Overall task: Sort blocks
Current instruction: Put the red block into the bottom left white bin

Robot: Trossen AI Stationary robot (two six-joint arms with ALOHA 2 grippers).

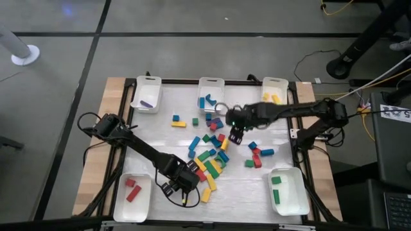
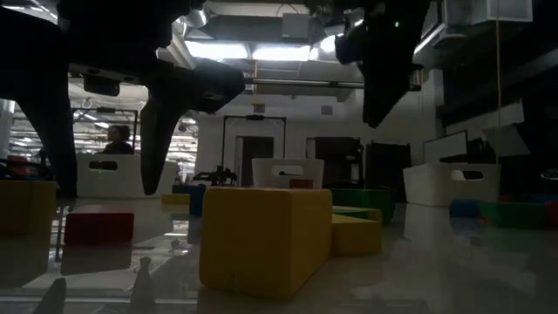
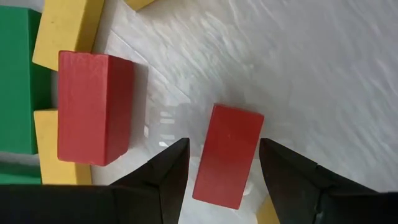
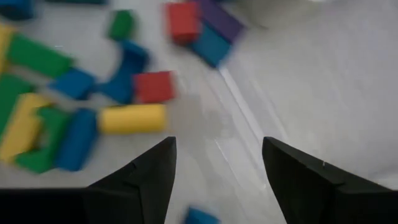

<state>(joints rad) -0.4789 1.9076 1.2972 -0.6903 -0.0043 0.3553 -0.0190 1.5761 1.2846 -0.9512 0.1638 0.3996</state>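
Lying flat between the left jaws, a short red bar (image 3: pixel 227 155), smooth-faced.

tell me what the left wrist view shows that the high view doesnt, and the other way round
Only the left wrist view shows the small red block lying between the open fingers of the left gripper, apart from both, with a bigger red block beside it.

Only the high view shows the whole table: five white trays, such as the one holding red blocks, and the right gripper over the block pile.

Both show the left gripper low at the pile's near edge, with yellow and green blocks close by.
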